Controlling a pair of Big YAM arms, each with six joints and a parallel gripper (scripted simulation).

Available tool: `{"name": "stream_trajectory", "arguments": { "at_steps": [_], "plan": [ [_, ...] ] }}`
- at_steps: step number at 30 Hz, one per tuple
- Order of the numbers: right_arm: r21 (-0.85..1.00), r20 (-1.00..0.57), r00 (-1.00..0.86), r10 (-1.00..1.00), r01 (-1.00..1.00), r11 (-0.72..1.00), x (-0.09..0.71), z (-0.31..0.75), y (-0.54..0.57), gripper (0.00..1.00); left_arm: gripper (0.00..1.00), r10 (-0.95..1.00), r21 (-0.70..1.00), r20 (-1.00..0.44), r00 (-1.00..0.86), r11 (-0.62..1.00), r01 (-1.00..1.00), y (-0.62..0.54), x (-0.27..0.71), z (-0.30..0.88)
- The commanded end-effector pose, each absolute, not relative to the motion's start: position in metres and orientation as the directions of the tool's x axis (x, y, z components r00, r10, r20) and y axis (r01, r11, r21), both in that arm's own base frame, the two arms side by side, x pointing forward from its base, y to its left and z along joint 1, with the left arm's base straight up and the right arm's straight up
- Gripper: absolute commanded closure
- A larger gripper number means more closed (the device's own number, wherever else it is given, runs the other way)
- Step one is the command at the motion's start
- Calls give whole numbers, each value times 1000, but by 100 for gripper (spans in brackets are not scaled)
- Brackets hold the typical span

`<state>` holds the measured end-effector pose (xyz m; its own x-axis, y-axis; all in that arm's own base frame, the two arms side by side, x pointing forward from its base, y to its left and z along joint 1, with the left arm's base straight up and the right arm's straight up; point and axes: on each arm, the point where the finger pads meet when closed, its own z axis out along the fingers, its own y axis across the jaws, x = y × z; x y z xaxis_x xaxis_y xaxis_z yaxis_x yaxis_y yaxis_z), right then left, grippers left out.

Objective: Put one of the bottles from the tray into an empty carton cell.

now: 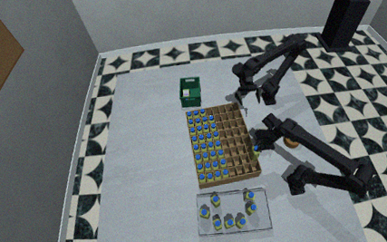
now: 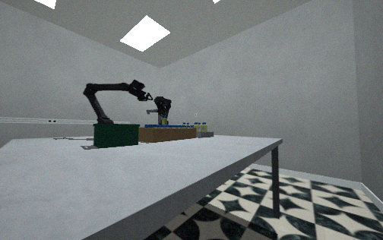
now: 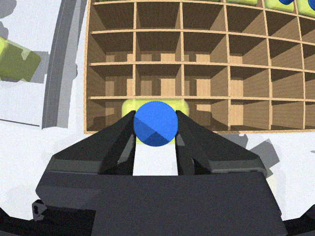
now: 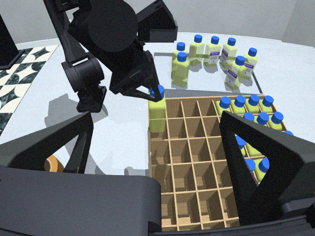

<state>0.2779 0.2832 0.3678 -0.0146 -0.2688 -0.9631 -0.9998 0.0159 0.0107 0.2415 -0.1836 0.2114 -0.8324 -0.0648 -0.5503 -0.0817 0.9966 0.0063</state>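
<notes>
My left tool (image 1: 258,145) (image 3: 155,118) (image 4: 158,95) is clamped on the blue cap of a bottle (image 1: 256,153) (image 2: 164,121) (image 3: 155,123) (image 4: 157,111), a finger on either side of it in the middle of the left wrist frame. I judge that I am at the placing step: the bottle seems to hang upright over the row of the carton (image 1: 230,181) (image 2: 167,135) (image 3: 152,97) (image 4: 168,152) along its near edge, at the right edge of the carton in the top frame. From the left wrist view its shoulders reach across a divider line, so the next move would call for a small shift to centre it on one cell, then a straight descent and a release. Lowered as it is, it might catch on the divider. The bottle is yellow-green and see-through, squarish with rounded shoulders, under a round blue cap. Further out, my right tool (image 1: 249,98) (image 2: 150,97) (image 4: 156,118) stands wide apart with nothing in it, at the upper right of the top frame. The tray (image 1: 235,233) (image 3: 52,76) (image 4: 203,92) holds seven more bottles at the bottom of that frame, and a green crate (image 1: 191,100) (image 2: 115,135) sits on the desk (image 1: 151,164) (image 2: 152,171) above the carton.
</notes>
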Motion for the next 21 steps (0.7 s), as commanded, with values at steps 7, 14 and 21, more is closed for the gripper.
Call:
{"name": "stream_trajectory", "arguments": {
  "at_steps": [7, 14, 21],
  "plan": [
    [-31, -968, 27, -249, -999, 13, 282, 385, 285, 0, 79, -121, -91, -610, -783, 992, -83, -202, 263, 262],
    [-31, -968, 27, -249, -999, 13, 282, 385, 285, 0, 79, -107, -68, -598, -794, 994, -83, -198, 258, 247],
    [-31, -968, 27, -249, -999, 13, 282, 385, 285, 0, 79, -110, -63, -592, -798, 994, -90, -194, 254, 227]
  ]
}}
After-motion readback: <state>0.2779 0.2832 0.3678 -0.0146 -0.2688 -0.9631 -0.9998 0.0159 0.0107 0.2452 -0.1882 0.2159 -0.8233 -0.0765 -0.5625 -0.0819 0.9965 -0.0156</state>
